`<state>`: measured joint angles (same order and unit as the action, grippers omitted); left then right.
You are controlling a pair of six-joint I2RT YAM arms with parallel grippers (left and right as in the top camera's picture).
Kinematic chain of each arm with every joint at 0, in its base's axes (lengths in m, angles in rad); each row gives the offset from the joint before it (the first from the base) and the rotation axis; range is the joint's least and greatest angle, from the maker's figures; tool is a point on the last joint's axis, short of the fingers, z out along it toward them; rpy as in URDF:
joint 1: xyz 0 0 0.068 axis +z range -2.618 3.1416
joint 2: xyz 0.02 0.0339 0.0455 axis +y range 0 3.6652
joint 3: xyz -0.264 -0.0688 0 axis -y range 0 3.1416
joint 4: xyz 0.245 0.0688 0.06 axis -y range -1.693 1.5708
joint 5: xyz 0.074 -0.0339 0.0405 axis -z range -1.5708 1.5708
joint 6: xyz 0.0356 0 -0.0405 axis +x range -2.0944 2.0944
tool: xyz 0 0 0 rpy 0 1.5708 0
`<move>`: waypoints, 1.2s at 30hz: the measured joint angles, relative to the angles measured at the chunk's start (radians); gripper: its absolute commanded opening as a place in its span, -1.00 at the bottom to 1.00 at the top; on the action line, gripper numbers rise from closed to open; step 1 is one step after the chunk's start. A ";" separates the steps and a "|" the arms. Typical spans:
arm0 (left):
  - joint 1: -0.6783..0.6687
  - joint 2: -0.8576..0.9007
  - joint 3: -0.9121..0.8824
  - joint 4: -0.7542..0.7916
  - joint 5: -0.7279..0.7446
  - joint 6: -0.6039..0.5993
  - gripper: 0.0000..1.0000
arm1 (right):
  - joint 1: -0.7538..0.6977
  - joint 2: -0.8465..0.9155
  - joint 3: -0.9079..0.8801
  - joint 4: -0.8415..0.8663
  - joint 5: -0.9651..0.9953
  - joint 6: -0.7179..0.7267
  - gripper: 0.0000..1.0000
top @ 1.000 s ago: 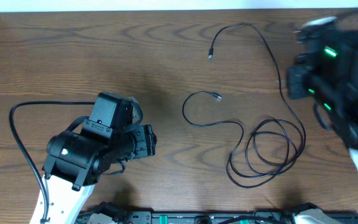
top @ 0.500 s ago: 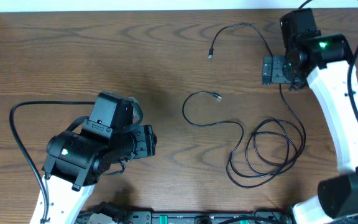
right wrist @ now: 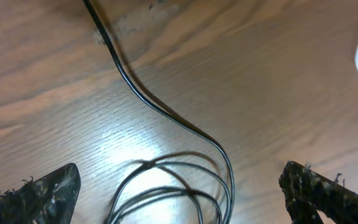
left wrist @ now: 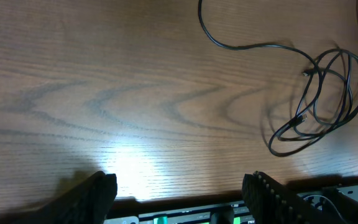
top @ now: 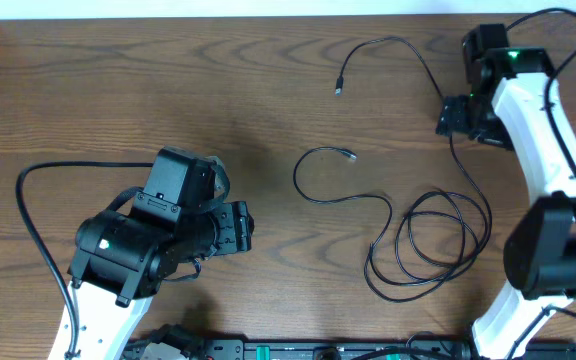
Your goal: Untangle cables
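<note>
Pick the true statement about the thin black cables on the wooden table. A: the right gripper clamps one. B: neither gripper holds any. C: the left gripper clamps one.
B: the left gripper and right gripper both stand open, the thin black cables lying loose below.

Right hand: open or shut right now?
Open: the right hand has its fingers wide apart, and the black cable lies ungripped on the table between them.
</note>
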<state>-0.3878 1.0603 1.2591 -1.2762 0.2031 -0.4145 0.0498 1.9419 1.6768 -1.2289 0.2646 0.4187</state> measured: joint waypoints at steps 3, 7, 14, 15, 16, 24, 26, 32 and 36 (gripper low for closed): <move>0.000 0.000 0.000 0.000 0.000 0.000 0.43 | 0.000 0.050 -0.029 0.038 -0.008 -0.039 0.99; 0.000 0.000 0.000 0.000 0.000 0.000 0.43 | 0.000 0.119 -0.066 0.104 -0.014 -0.087 0.91; 0.000 0.000 0.000 -0.006 0.000 0.000 0.43 | -0.003 0.210 -0.085 0.225 -0.021 -0.194 0.38; 0.000 0.000 0.000 -0.006 0.000 0.000 0.43 | -0.003 0.218 -0.086 0.238 -0.022 -0.206 0.29; 0.000 0.000 0.000 -0.006 0.000 0.000 0.43 | -0.002 0.224 -0.086 0.249 -0.022 -0.219 0.25; 0.000 0.000 0.000 -0.007 0.000 0.000 0.44 | -0.003 0.227 -0.088 0.321 -0.024 -0.267 -0.13; 0.000 0.000 0.000 -0.007 0.000 0.000 0.44 | -0.003 0.227 -0.090 0.341 -0.024 -0.270 -0.17; 0.000 0.000 0.000 -0.008 0.000 0.000 0.44 | -0.005 0.220 -0.128 0.412 -0.033 -0.283 -0.56; 0.000 0.000 0.000 -0.008 0.000 0.000 0.44 | -0.010 0.207 -0.156 0.430 -0.053 -0.295 -0.98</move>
<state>-0.3878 1.0603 1.2591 -1.2846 0.2031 -0.4145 0.0402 2.1487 1.5204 -0.7990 0.2119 0.1234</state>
